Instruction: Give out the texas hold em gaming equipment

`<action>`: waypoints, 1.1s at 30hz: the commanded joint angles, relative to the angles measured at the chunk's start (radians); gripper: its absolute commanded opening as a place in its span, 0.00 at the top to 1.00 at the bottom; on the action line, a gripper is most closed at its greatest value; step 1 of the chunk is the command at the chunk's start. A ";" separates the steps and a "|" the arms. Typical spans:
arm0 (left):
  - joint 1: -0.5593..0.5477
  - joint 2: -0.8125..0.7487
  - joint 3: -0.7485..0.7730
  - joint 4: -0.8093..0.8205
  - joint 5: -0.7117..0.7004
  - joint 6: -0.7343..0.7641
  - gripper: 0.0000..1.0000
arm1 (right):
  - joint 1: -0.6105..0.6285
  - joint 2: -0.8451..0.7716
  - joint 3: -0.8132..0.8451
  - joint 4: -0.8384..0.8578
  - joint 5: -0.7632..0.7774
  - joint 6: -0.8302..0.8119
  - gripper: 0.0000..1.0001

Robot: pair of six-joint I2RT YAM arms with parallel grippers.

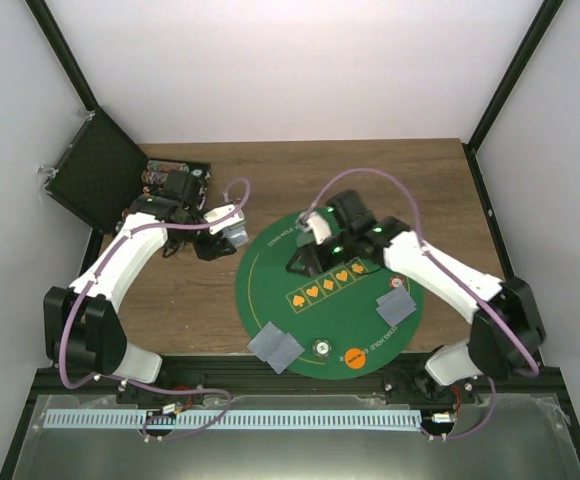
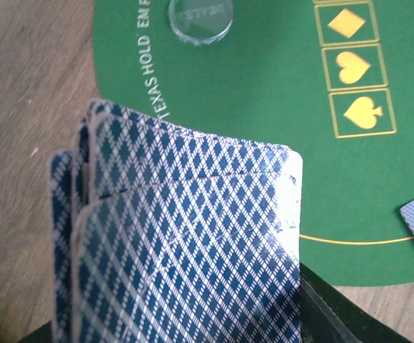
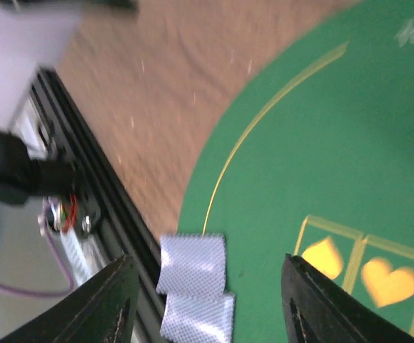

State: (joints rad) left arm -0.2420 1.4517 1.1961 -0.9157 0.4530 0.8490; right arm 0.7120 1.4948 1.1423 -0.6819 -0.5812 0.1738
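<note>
Grey-blue diamond-backed playing cards (image 2: 185, 236): fan held in my left gripper (image 1: 232, 230), beside round green felt mat (image 1: 270, 290). Near-left pair (image 1: 275, 347), right pair (image 1: 397, 303), clear dealer token (image 1: 322, 348), orange round token (image 1: 354, 357) lie on mat. Right gripper (image 3: 210, 300) released, empty. I judge dealing partway: gold suit boxes (image 1: 328, 281) bare.

Left arm (image 1: 120, 262) bends inward, jaws partly open; right arm (image 1: 440, 272) reaches inward, jaws parted.
</note>
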 commanded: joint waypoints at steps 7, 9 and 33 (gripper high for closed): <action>-0.181 -0.015 0.116 -0.186 0.090 0.052 0.47 | -0.120 -0.127 -0.153 0.771 -0.253 0.308 0.36; -0.183 -0.020 0.139 -0.204 0.128 0.049 0.47 | -0.119 -0.120 -0.157 0.802 -0.262 0.320 0.36; -0.189 -0.017 0.176 -0.244 0.162 0.013 0.48 | -0.028 0.057 -0.088 0.852 -0.203 0.277 0.26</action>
State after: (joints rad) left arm -0.4282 1.4513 1.3483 -1.1503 0.5884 0.8661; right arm 0.6724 1.5417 1.0042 0.1635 -0.7876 0.4698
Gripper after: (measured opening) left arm 0.526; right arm 0.740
